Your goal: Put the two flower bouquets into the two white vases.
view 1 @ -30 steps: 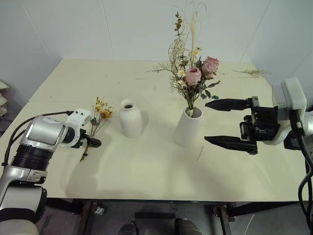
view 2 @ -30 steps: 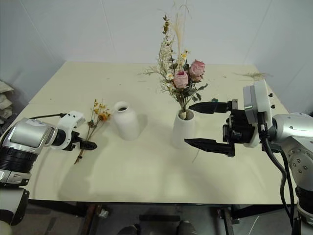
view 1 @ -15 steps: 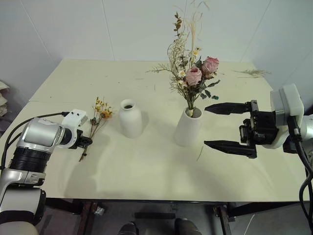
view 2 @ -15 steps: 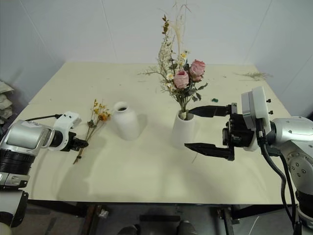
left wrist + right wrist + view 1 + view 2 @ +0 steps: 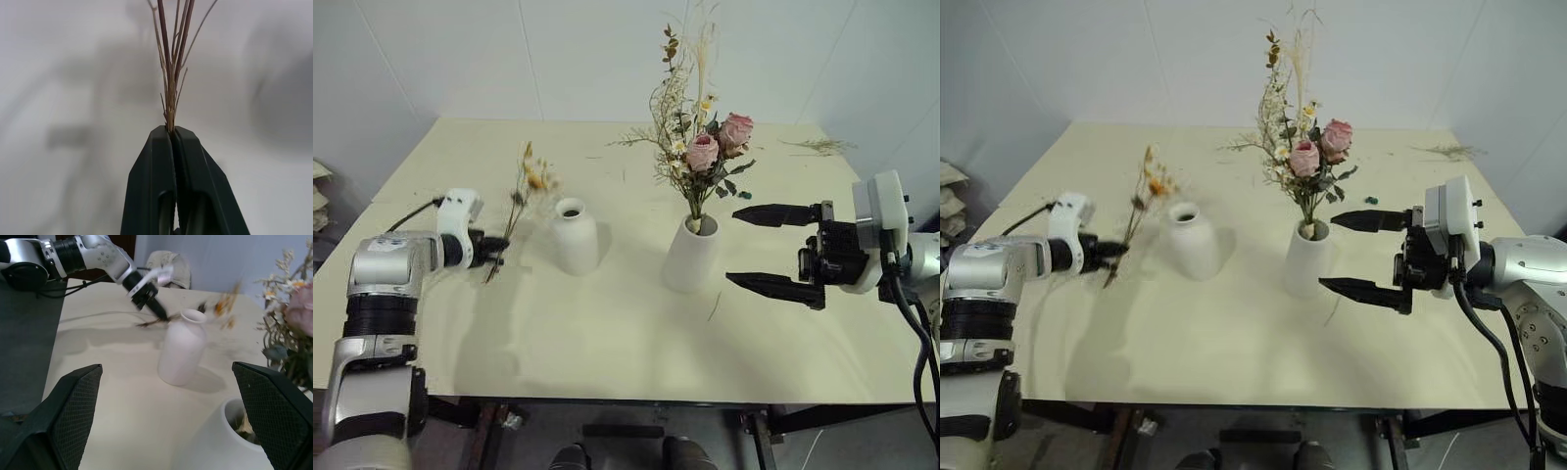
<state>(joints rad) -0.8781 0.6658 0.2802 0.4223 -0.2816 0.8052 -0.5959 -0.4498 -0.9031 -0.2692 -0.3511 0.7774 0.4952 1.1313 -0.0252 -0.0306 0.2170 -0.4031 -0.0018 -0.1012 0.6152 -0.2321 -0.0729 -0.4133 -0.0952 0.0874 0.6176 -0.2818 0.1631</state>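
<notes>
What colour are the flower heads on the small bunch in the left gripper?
Yellow-orange, on thin brown stems; the small bunch shows best in the left eye view, held by the left gripper.

Two white vases (image 5: pixel 576 236), two flower bouquets (image 5: pixel 700 147).

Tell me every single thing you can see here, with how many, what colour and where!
Table: one, pale cream, under everything.
Short vase: one, white, round-shouldered, standing empty left of centre.
Tall vase: one, white, standing near the middle.
Rose bouquet: one, pink roses with greenery and beige grasses, standing in the tall vase.
Small bouquet: one, yellow-orange, lifted off the table left of the short vase.
Loose dried sprigs: a few, beige, at the far right edge of the table.
Stem bit: one, thin, lying in front of the tall vase.
Left end effector: one, black fingers, shut on the small bouquet's stems.
Right end effector: one, black fingers, open, right of the tall vase.
</notes>
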